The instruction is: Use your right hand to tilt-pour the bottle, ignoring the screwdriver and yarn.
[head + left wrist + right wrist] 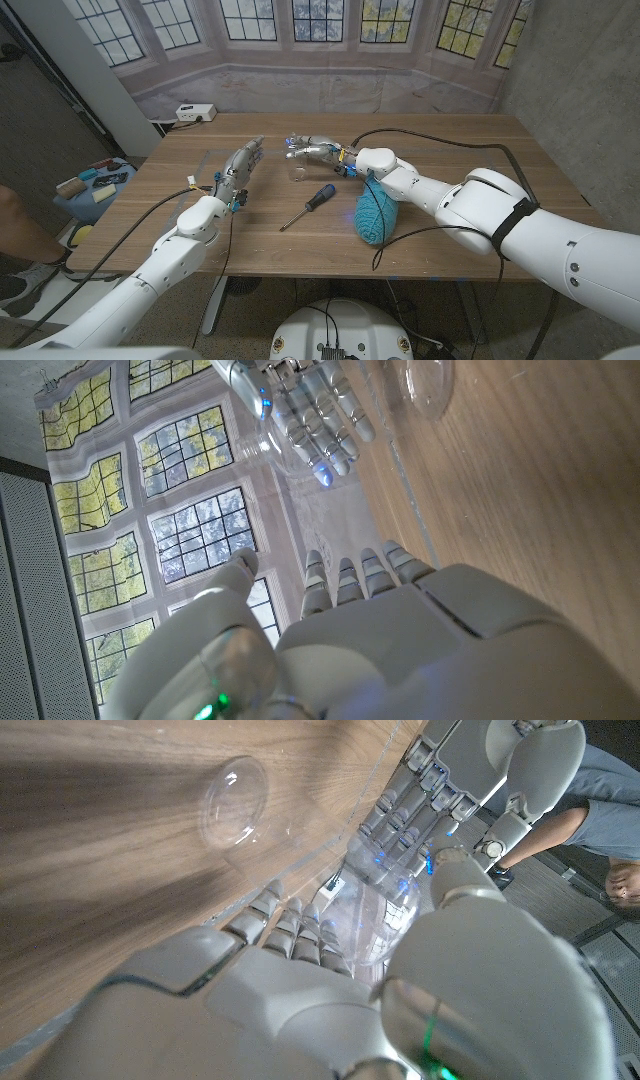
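My right hand [318,151] is open beside a clear plastic bottle [295,147] standing on the middle of the table. In the right wrist view my fingers are stretched out beside the bottle [378,910]. The clear round shape below is the foot of the bottle. My left hand [240,166] waits to the left with its fingers stretched out and holds nothing. The right hand [312,412] and bottle [268,448] appear beyond my left hand [400,630].
A screwdriver [308,206] with a blue-black handle lies near the front. A blue yarn ball [375,213] sits under my right forearm. A black cable [440,146] loops across the right side. A power strip [195,112] sits beyond the back left corner. A person [600,830] stands nearby.
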